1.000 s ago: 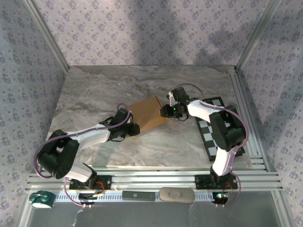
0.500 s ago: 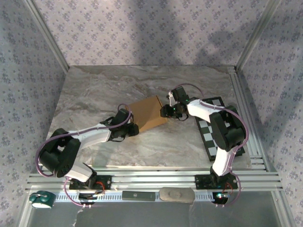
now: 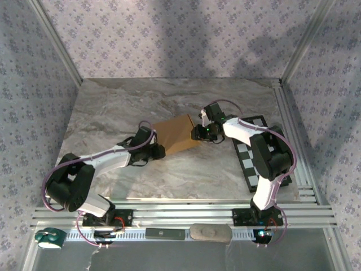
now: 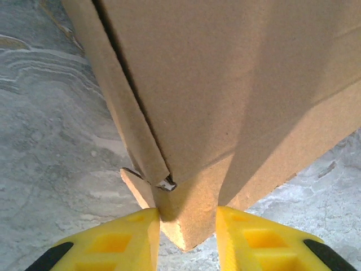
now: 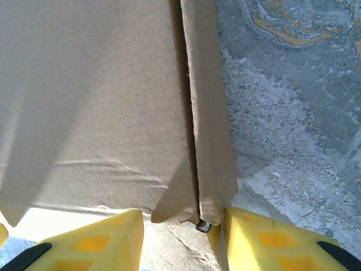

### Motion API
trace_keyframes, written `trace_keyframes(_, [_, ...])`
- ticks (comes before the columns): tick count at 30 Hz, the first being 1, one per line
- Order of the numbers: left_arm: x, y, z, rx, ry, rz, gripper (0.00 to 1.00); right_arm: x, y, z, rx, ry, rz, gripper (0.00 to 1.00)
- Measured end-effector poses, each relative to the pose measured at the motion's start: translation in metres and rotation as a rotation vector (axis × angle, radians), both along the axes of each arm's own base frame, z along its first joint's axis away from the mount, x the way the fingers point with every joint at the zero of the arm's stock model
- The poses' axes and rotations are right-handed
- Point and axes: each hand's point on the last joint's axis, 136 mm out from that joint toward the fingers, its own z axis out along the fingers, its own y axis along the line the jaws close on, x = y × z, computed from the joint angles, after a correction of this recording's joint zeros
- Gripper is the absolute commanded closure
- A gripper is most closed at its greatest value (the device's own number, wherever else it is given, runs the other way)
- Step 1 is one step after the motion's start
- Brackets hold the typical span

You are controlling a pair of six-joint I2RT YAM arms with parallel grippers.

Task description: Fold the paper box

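- Left gripper (image 4: 186,226): I see the yellow fingers set either side of the near corner of the box (image 4: 225,84), with cardboard touching both. I read this as a clamp on that corner.
- Just left of that corner, a narrow side flap (image 4: 127,113) stands slightly off the main panel, with a dark seam between them. A small tab (image 4: 135,183) pokes out beneath its lower end.
- Right gripper (image 5: 183,226): the fingers straddle the opposite end of the box, cardboard lying between them. The end of a side strip (image 5: 211,141) touches the right-hand finger. I cannot tell whether the jaws are pinching or merely around the edge.
- Ahead of both grippers, the top panel is closed and lies flat, with light creasing near the right gripper.
- From above, the box rests on the table (image 3: 113,107), directly between the two grippers. The checkered board (image 3: 248,158) lies to the right of the right gripper, apart from the box.
- Assessment: forming looks largely done, as the piece reads as a shallow closed box. In my judgement, what is left is seating the loose side flap and tucking the tab.
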Motion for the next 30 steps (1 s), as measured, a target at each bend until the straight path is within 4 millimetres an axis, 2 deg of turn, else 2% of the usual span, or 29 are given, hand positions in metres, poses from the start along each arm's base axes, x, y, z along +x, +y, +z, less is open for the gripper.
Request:
trace_keyframes(4, [0.007, 0.003, 0.004, -0.023, 0.002, 0.014, 0.68, 0.001, -0.001, 0.000, 0.011, 0.013, -0.017, 0.57])
trace_keyframes(10, [0.013, -0.004, 0.015, -0.057, -0.014, 0.003, 0.69, 0.002, -0.004, 0.001, 0.020, 0.020, -0.029, 0.57])
trace_keyframes(12, [0.013, -0.004, 0.014, -0.060, -0.009, 0.000, 0.69, 0.003, -0.005, 0.001, 0.022, 0.020, -0.033, 0.57])
trace_keyframes(19, [0.008, 0.000, 0.008, -0.031, 0.018, -0.014, 0.58, 0.003, -0.005, 0.001, 0.026, 0.024, -0.035, 0.57])
trace_keyframes(30, [0.005, 0.002, 0.005, -0.018, 0.029, -0.020, 0.57, 0.003, -0.004, 0.002, 0.028, 0.025, -0.034, 0.57])
